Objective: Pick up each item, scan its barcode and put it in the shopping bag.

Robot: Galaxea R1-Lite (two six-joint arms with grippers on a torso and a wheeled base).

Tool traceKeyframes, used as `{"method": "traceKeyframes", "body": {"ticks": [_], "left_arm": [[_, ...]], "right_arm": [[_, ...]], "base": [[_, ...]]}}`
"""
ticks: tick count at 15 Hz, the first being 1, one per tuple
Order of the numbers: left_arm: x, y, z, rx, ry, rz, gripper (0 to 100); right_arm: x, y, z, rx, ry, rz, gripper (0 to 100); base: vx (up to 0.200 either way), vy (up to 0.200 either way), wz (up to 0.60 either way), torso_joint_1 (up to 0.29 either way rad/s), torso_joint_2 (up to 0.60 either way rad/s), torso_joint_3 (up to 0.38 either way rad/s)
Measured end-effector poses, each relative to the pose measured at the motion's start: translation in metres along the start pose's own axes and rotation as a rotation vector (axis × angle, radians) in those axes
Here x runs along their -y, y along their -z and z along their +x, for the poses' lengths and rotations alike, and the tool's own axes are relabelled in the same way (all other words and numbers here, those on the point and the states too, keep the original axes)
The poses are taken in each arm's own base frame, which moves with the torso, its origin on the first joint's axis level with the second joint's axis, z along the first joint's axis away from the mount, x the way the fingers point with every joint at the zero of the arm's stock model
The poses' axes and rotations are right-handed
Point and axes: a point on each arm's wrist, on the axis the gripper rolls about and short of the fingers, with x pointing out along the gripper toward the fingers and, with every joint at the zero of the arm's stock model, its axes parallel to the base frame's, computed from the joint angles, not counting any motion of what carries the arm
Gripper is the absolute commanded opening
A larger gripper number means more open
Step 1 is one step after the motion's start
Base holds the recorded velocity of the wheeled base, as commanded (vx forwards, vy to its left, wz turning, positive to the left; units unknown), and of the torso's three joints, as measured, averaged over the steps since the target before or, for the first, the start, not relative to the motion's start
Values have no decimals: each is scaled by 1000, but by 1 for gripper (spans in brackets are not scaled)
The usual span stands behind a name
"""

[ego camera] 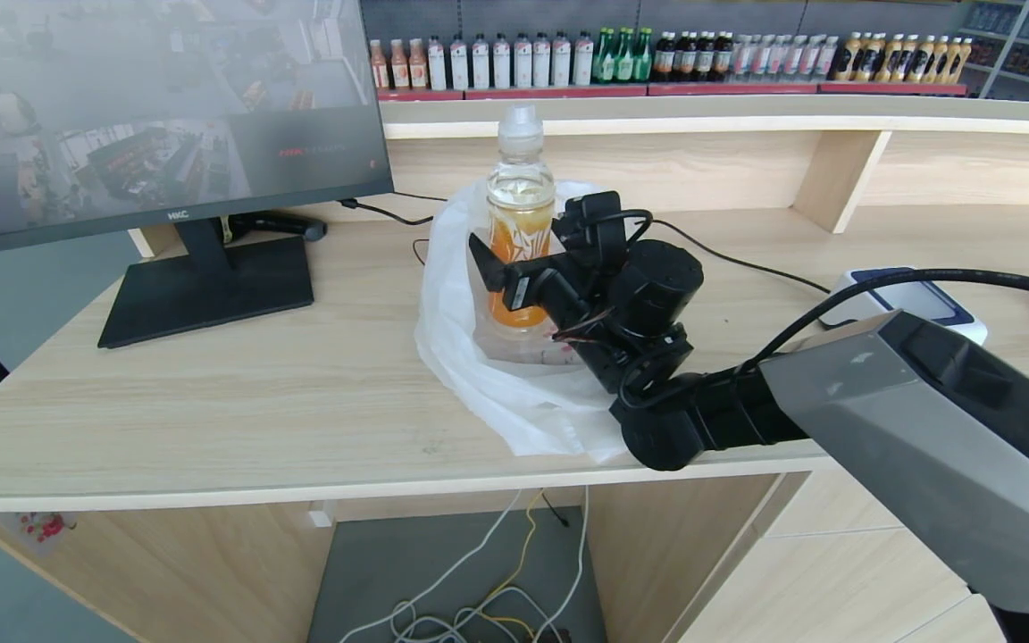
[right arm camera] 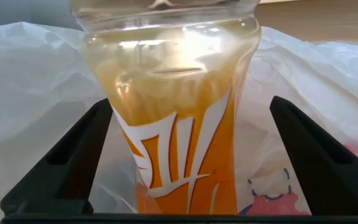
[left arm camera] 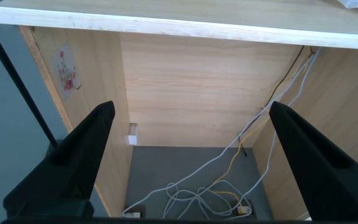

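Head view: we see the orange drink bottle (ego camera: pixel 520 205) upright inside the white shopping bag (ego camera: pixel 497 393) on the counter (ego camera: pixel 211 402), the right gripper (ego camera: pixel 522 248) straddling it, fingers apart. We see a monitor (ego camera: pixel 148 107) to the left, a white device (ego camera: pixel 912 304) to the right. Out past the counter edge, the left gripper (left arm camera: pixel 191 109) hangs spread wide above loose cables (left arm camera: pixel 197 186).

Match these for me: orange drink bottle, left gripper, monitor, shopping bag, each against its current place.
1 orange drink bottle
2 left gripper
3 monitor
4 shopping bag

A out past the counter edge, facing cables
B at the counter's left end
C upright inside the bag
D mid-counter, near the front edge

Pairs: 1-C, 2-A, 3-B, 4-D
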Motion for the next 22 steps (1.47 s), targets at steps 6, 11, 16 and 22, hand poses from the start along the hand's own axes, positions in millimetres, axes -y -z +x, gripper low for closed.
{"method": "traceKeyframes", "body": {"ticks": [6, 11, 16, 22], "left_arm": [[0, 0, 0, 0, 0, 0, 100], [0, 0, 0, 0, 0, 0, 100], [0, 0, 0, 0, 0, 0, 100], [0, 0, 0, 0, 0, 0, 100]], "right_arm": [[1, -12, -11, 15, 0, 0, 100], [2, -31, -34, 30, -2, -3, 100], [4, -46, -59, 57, -3, 1, 100], [6, -55, -93, 77, -5, 4, 100]], "base": [[0, 0, 0, 0, 0, 0], [0, 0, 0, 0, 0, 0], [0, 0, 0, 0, 0, 0], [0, 0, 0, 0, 0, 0]]}}
